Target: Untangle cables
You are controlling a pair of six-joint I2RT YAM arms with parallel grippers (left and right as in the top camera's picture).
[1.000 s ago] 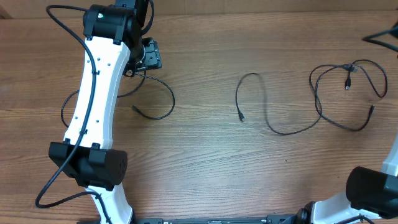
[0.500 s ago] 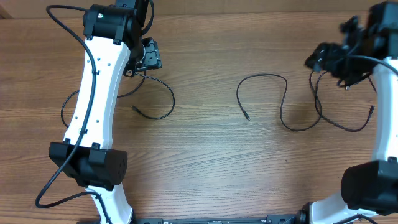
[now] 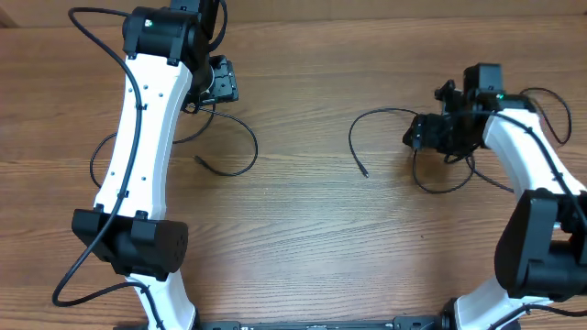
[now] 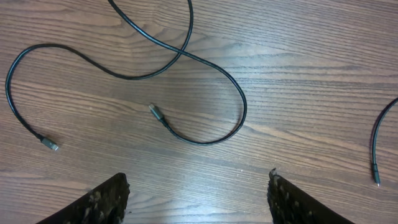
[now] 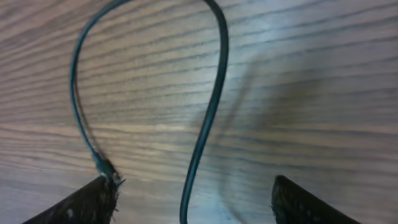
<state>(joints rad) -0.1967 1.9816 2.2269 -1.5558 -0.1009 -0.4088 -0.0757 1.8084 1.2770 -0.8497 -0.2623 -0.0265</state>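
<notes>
Right gripper [image 5: 194,200], spread wide, hangs over 1 thin black cable [image 5: 214,102] by the tabletop's [image 3: 293,229] right edge. Centre it before closing. Left gripper [image 4: 198,198] spread too.

BENCH UNDER THE CAMERAS: A brown wood-grain bench [image 3: 303,238] fills the overhead view from edge to edge, its grain running left to right in long streaks, some darker and some lighter. Close up from the left wrist camera, the same surface shows fine parallel lines and a few wavy figures in the grain, under a matte, even finish. In the right wrist view the wood looks paler and slightly blurred, with a soft bright sheen across the upper part and a faint grey shadow near the middle. A thin dark strip [image 3: 312,324] lines the bottom edge of the overhead view; what it is cannot be told.
</notes>
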